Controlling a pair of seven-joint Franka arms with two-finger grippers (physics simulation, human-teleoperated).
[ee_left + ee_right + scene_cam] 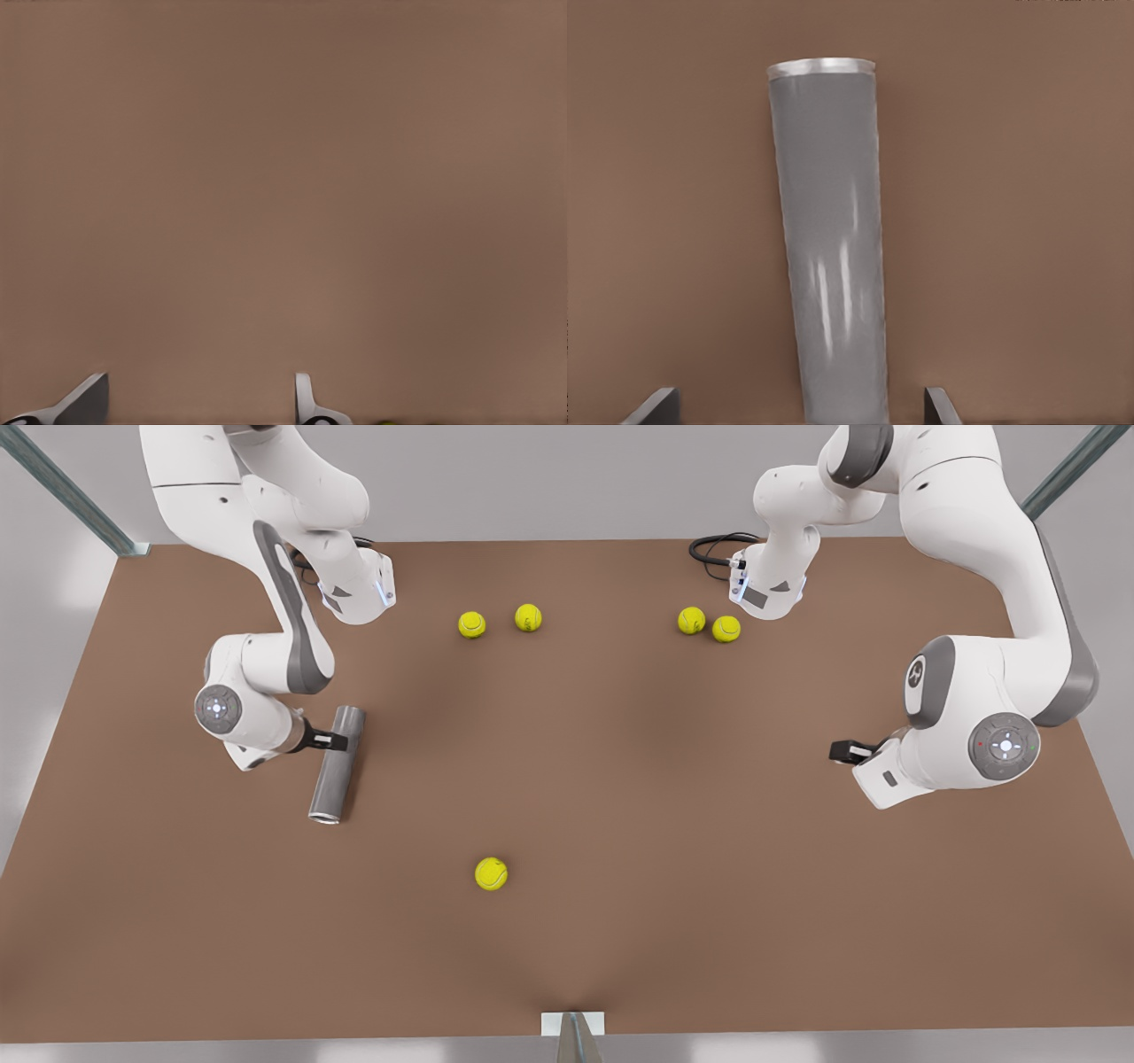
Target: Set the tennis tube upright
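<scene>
Tennis tube (336,766) flat on the desk (620,797), below the spread fingers of the right hand (339,739), not gripped. Left hand (837,751) waiting open above bare desk, well apart.

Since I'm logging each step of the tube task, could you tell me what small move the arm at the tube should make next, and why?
Probably bring the open right gripper down to the tennis tube. The tube lies flat on the table, and the right wrist view shows the open fingers still well above it, not yet touching. The left gripper waits, open, over bare table.
</scene>
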